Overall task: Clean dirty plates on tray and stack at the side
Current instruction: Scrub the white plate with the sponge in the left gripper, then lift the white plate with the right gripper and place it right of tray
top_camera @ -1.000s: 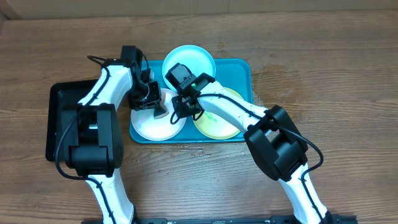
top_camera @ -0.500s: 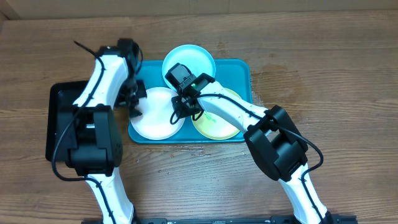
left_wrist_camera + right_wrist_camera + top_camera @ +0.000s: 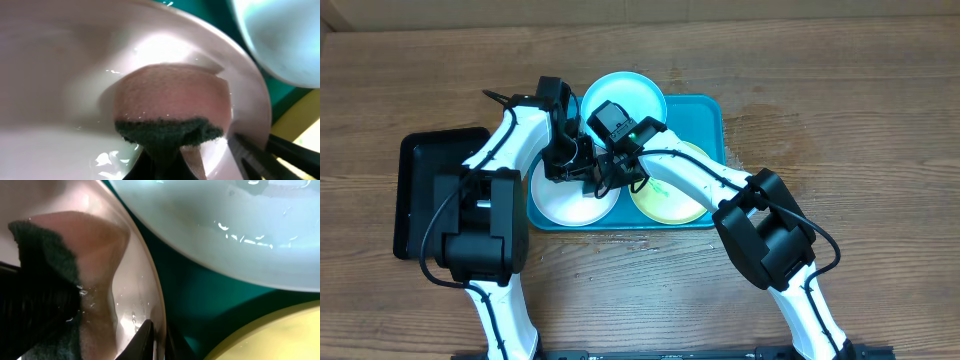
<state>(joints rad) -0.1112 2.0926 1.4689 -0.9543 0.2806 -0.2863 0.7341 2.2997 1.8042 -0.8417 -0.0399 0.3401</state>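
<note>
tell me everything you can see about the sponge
The sponge is a soft pinkish-tan foam block with a dark green scouring layer along one side. The left gripper pinches it at the green side, where the layer bunches. Its foam is pressed against the wet inner surface of the white plate, near the rim beside the light blue plate.

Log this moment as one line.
left gripper: shut on sponge, on white plate | right gripper: shut on white plate rim | light blue plate, yellow-green plate: on tray
</note>
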